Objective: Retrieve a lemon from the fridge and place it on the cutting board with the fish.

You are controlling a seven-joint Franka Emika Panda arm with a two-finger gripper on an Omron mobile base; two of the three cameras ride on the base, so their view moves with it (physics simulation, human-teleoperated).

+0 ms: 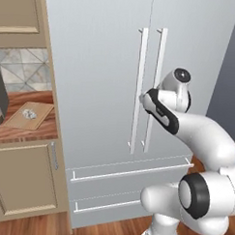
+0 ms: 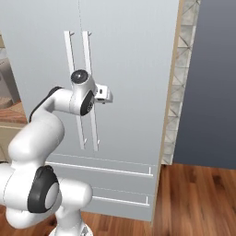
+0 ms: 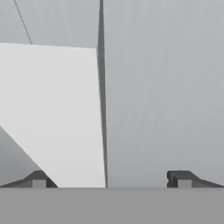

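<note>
Kitchen: fridge doors closed, lemon presumably inside; fish on cutting board. I centre the spread-open, empty gripper on, probably, the right handle before closing

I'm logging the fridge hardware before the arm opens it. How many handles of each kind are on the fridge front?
Long vertical bar handles on the fridge doors: 2
Horizontal drawer handles: 2
Total: 4
</note>
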